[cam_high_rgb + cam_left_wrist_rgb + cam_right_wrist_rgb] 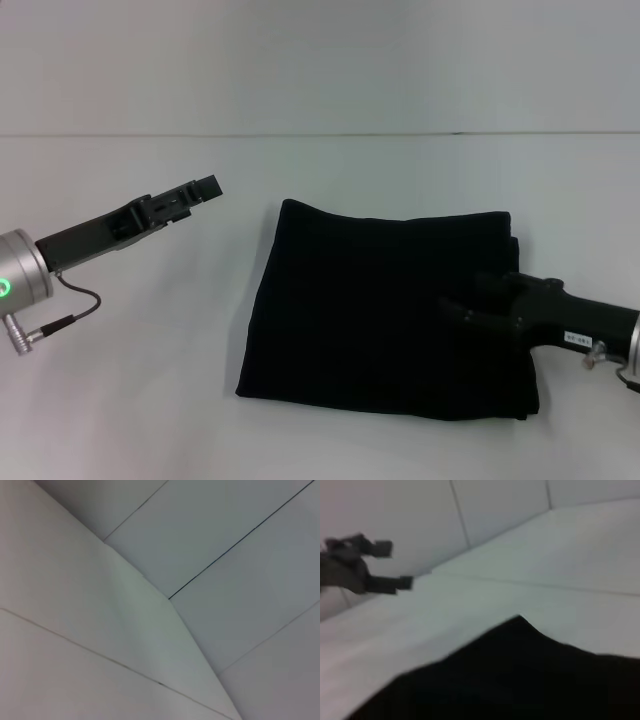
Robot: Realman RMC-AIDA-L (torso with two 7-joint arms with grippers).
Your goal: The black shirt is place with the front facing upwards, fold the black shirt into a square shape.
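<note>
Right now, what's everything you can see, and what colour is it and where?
black shirt: one, black, folded into a roughly square shape, lying flat on the table in the middle, toward the robot's right.
table: one, white, under the shirt and spreading across the whole view.
wall: white panels behind the table.
left gripper: one, black, held over bare table on the robot's left, apart from the shirt, fingers open.
right gripper: one, black, over the right part of the shirt; its fingers blend into the dark cloth.
</note>
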